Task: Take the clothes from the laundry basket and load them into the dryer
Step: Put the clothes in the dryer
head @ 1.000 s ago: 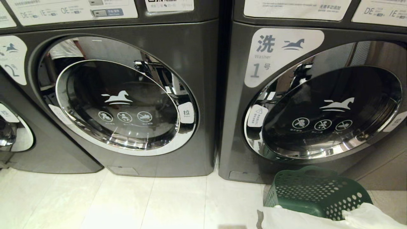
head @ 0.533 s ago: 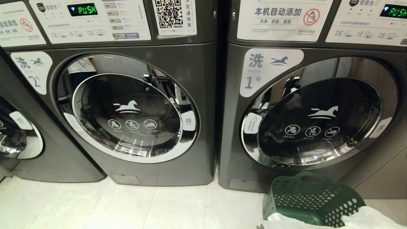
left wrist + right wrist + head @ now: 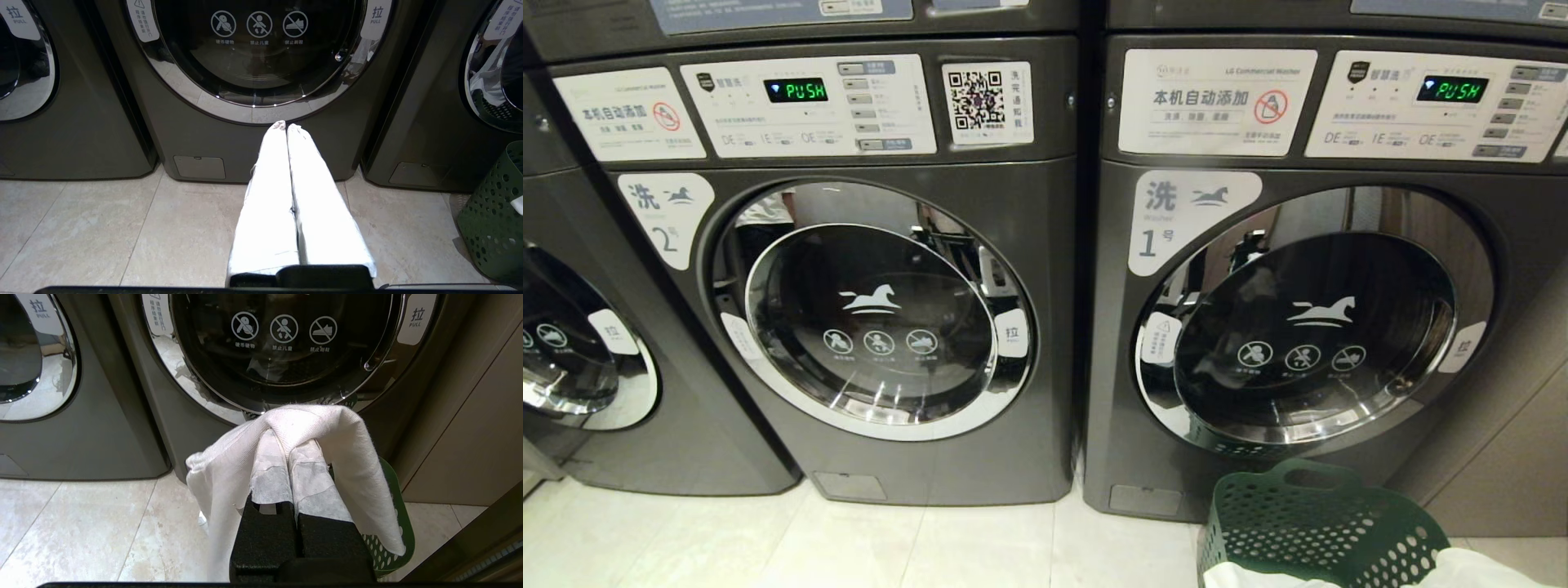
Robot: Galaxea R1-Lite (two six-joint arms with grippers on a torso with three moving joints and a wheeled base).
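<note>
Clothes point(image 3: 347, 433) face washers point(image 3: 890, 327) displaying "PUSH" point(image 3: 796, 90).

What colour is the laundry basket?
Dark green, with round holes; the laundry basket shows best in the head view.

My head looks forward and down at two washers point(image 3: 890, 327) — both wrists sit low, close, facing their doors, sharing the green basket point(image 3: 494, 212).

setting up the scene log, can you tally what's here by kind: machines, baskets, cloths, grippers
front-load machines: 3 (machine 2, machine 1, a third, partly seen)
green laundry basket: 1
white cloth: 1, draped over the shut right gripper
grippers: 2, with the left gripper shut
total: 7
</note>
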